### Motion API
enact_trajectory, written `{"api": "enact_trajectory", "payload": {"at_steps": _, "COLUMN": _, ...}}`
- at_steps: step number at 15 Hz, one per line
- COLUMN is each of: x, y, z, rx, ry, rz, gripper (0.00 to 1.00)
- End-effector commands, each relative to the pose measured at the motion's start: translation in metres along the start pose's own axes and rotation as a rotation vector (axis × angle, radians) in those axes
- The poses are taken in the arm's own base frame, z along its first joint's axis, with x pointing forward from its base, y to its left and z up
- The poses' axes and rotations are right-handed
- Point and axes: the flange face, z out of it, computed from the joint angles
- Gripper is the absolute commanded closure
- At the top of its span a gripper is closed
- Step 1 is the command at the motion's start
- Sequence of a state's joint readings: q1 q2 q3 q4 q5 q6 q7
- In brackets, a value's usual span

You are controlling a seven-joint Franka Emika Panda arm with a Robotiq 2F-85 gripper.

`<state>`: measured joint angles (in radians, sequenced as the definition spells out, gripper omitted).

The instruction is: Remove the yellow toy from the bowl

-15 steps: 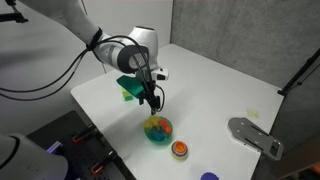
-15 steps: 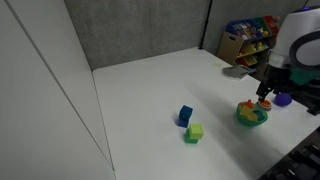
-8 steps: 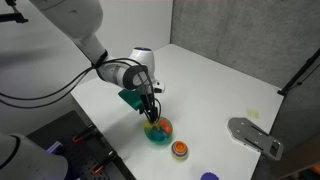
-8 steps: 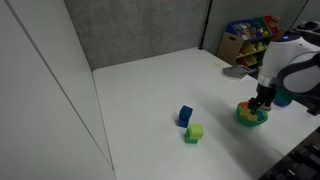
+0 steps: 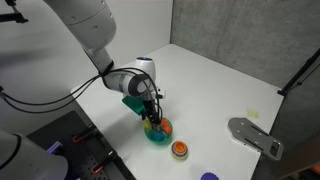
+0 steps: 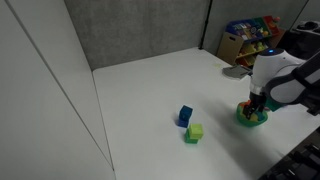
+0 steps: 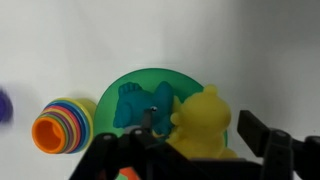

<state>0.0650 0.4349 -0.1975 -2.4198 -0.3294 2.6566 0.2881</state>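
The green bowl (image 5: 160,133) stands near the table's front edge and also shows in an exterior view (image 6: 251,118). In the wrist view the bowl (image 7: 125,88) holds a blue toy (image 7: 138,103) and the yellow toy (image 7: 205,118), a small bear-like figure on the bowl's right side. My gripper (image 5: 152,120) is lowered into the bowl. In the wrist view the gripper (image 7: 200,132) is open, with one finger on each side of the yellow toy. A gap shows between the toy and the right finger (image 7: 254,130).
An orange round dish (image 5: 179,149) with coloured rings (image 7: 62,125) stands beside the bowl, with a purple piece (image 5: 208,177) past it. A grey flat oval thing (image 5: 255,135) lies further off. A blue cube (image 6: 185,115) and a yellow-green cube (image 6: 194,132) sit mid-table.
My gripper has come down from above the bowl into it, and now straddles the yellow toy. The bowl and the toys have not moved.
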Motion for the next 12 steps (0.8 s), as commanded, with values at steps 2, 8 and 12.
{"api": "enact_trajectory", "payload": {"at_steps": 2, "x": 0.013, "y": 0.002, "z": 0.009, "rx": -0.040, "ry": 0.007, "rz": 0.010, "gripper": 0.51}}
{"api": "enact_trajectory", "payload": {"at_steps": 8, "x": 0.020, "y": 0.004, "z": -0.010, "rx": -0.022, "ry": 0.009, "rz": 0.020, "gripper": 0.78}}
{"api": "enact_trajectory", "payload": {"at_steps": 12, "x": 0.028, "y": -0.001, "z": -0.044, "rx": 0.010, "ry": 0.023, "rz": 0.034, "gripper": 0.84}}
